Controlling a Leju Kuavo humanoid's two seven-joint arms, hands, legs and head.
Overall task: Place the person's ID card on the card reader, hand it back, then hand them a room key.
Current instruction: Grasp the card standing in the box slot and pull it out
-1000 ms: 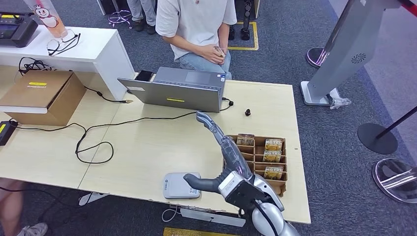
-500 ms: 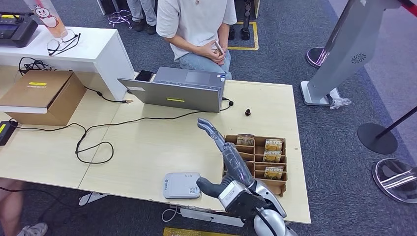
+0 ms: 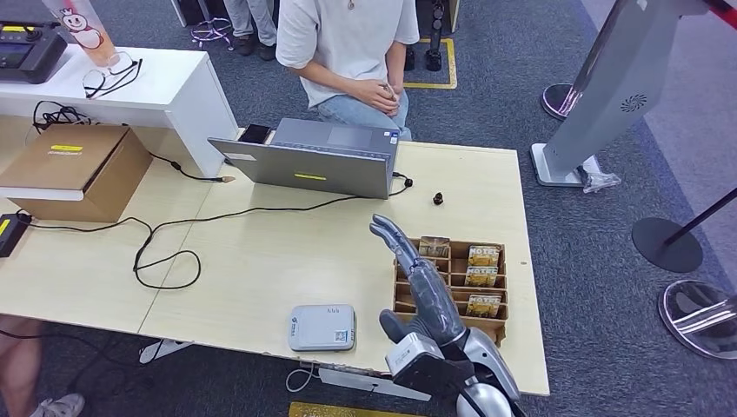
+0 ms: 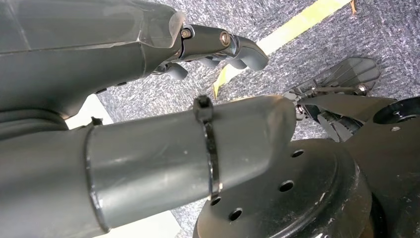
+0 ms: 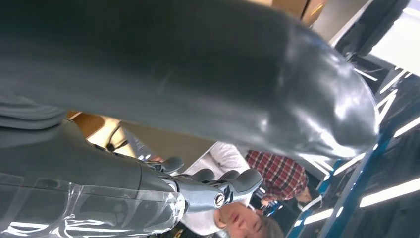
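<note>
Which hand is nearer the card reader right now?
Right. The right hand hovers open over the table beside the card reader, by the key tray. The left hand hangs low over the carpet.

Mock hotel reception desk set up in a lab or exhibition hall

A pale wooden table [image 3: 261, 261] carries a laptop [image 3: 313, 161] at 12 o'clock, a card reader [image 3: 322, 327] at 6, a tray of hotel key cards [image 3: 469, 278] at 4; grey carpet [image 3: 521, 78] with yellow floor tape and stanchion bases [image 3: 667, 243] at 3.
</note>
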